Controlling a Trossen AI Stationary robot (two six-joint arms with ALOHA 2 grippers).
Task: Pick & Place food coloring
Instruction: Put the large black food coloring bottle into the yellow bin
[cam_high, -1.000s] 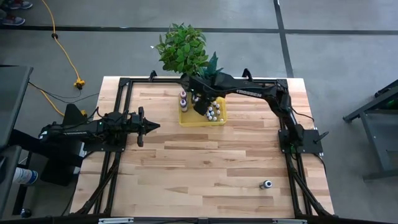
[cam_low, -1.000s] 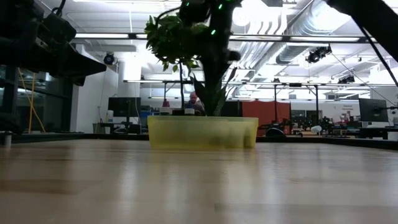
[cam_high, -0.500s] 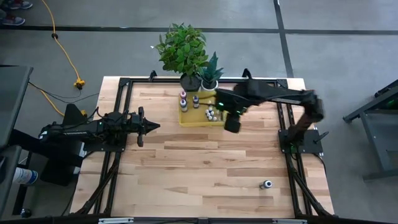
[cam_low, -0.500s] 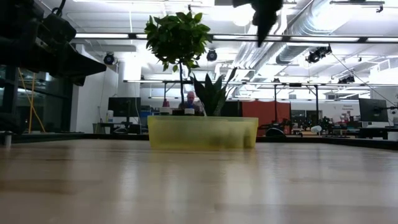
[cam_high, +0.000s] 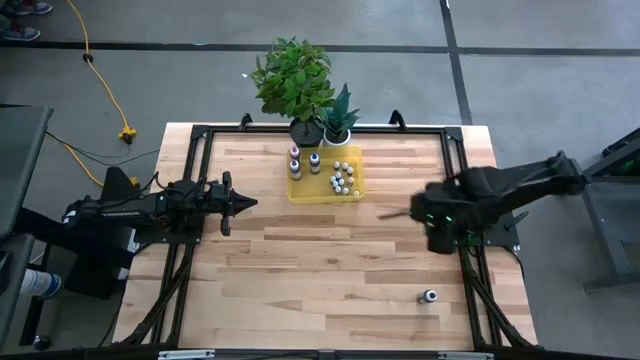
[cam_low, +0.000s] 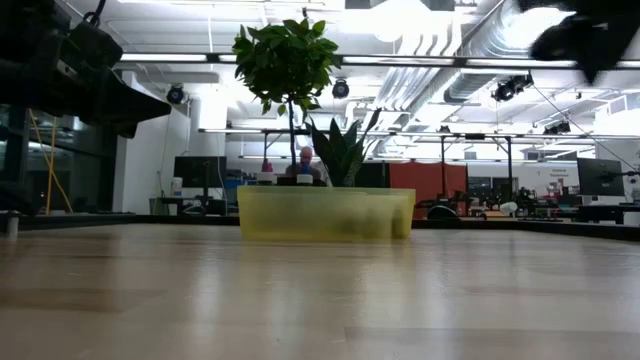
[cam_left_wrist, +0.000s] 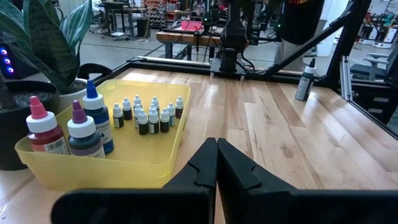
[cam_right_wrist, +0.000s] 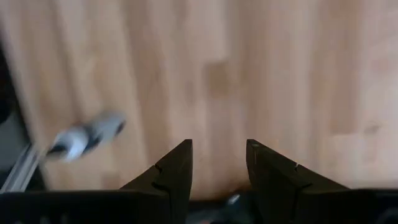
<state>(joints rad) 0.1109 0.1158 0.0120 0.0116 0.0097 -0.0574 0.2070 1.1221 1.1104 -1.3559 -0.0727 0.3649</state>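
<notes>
The right gripper (cam_high: 436, 238) hangs over the right side of the wooden table (cam_high: 300, 270), close to the black frame rail on that edge and well apart from the yellow tray (cam_high: 300, 192). In the right wrist view its two dark fingers (cam_right_wrist: 171, 174) stand apart with bare wood showing between them, so it is released and carries nothing. In that same view a single small bottle (cam_right_wrist: 87, 135) lies blurred on the wood off to one side, next to the table's edge. From above, this lone bottle (cam_high: 429, 296) sits near the front right corner of the table, between the gripper and the front edge.

The rest of the food coloring is in the tray at the back middle of the table, just in front of two potted plants (cam_high: 296, 80). A cluster of tiny white-capped bottles (cam_left_wrist: 148, 115) stands upright in the tray's middle, and three larger bottles (cam_left_wrist: 84, 127) with red, purple and blue tops stand close together at one end.

The left gripper (cam_high: 238, 203) waits over the left side of the table, pointing toward the tray. In the left wrist view its fingers (cam_left_wrist: 236, 171) are pressed together with nothing between them.

Across the table in the low view, the tray (cam_low: 325, 213) shows as a translucent yellow wall, with the plants rising behind it.
</notes>
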